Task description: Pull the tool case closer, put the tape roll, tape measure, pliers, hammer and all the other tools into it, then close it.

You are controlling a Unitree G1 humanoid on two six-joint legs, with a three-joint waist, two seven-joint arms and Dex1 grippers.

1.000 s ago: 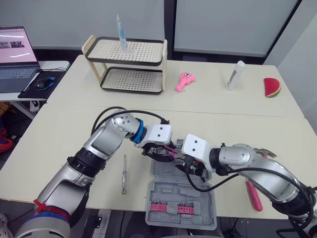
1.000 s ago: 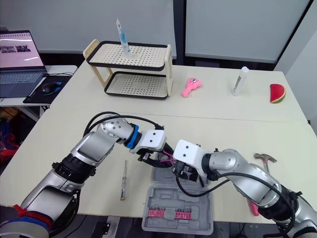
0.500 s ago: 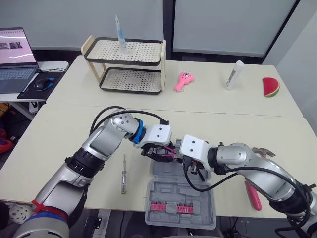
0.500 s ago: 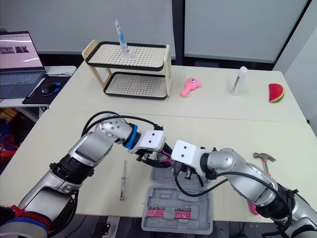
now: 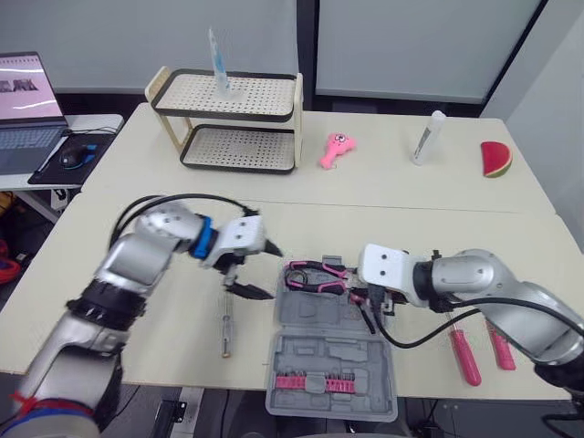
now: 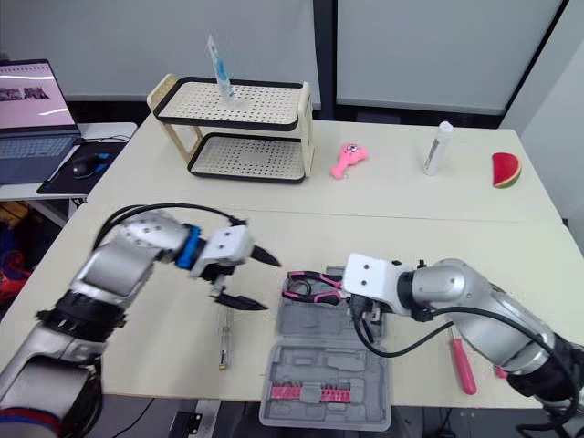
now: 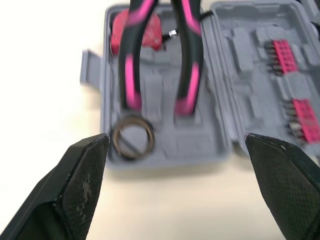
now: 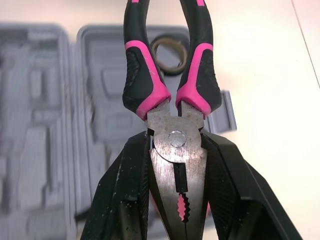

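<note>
The grey tool case (image 5: 333, 365) lies open at the table's front edge, with pink bits in its near half. Black-and-pink pliers (image 5: 313, 271) hover over its far half; my right gripper (image 8: 176, 142) is shut on their metal head, handles pointing left. A tape roll (image 7: 132, 141) sits in the case beyond the handles, and a red object (image 7: 137, 35) lies in the same half. My left gripper (image 5: 271, 273) hangs open just left of the case, holding nothing. A screwdriver (image 5: 227, 321) lies on the table under my left arm.
Two red-handled tools (image 5: 465, 354) lie on the table right of the case. On the far table stand a two-tier rack (image 5: 233, 119), a pink toy (image 5: 334, 149), a white bottle (image 5: 424, 137) and a watermelon slice (image 5: 495, 158). A laptop (image 5: 27, 100) sits far left.
My left gripper has let go of the pliers, opened wide and drawn back to the left. The right gripper has shifted right and closed on the pliers' head.
</note>
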